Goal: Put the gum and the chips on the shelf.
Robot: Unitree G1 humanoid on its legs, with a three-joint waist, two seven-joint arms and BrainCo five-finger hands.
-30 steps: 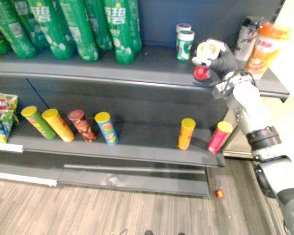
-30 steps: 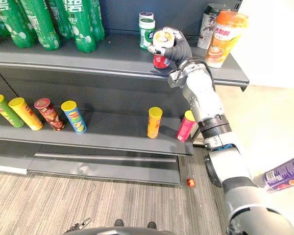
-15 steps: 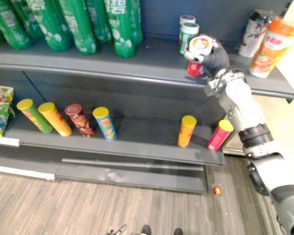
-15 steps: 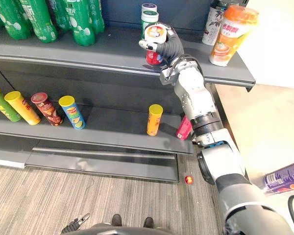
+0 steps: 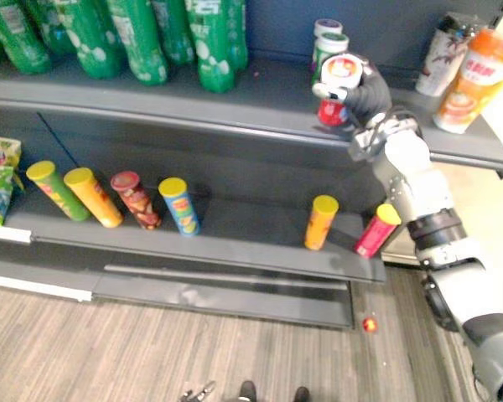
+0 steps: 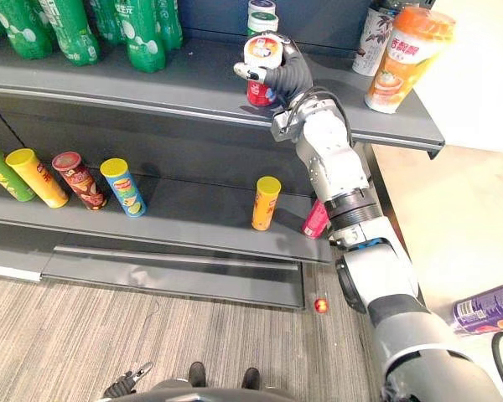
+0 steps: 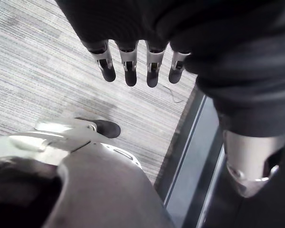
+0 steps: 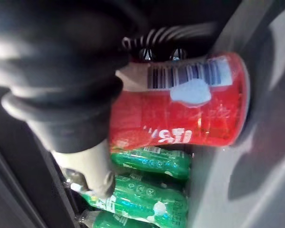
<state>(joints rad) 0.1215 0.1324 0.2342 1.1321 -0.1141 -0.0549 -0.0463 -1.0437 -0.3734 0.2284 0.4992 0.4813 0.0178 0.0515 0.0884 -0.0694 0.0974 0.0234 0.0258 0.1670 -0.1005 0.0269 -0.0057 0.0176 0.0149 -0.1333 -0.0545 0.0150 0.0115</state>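
- Grips a red gum jar (image 6: 258, 90) in the right hand (image 6: 289, 75), curled round its white-lidded top and keeping it upright.
- Holds that jar on or just over the top shelf (image 6: 151, 88), close to the front edge and just in front of two green-and-white jars (image 6: 262, 12); cannot tell for sure whether the base touches.
- Leaves the left hand (image 7: 133, 66) hanging over the floor, straight-fingered and empty.
- Reads as the setting-down of the gum, close to finished.
- Calls next for seating the base flat, then loosening the grip and drawing back without tipping the jar off the edge or knocking the jars behind.
- Leaves the chips to do: probably the purple can (image 6: 486, 306) lying on the pale surface at the right, well apart from the chip tubes (image 6: 266, 201) on the lower shelf.
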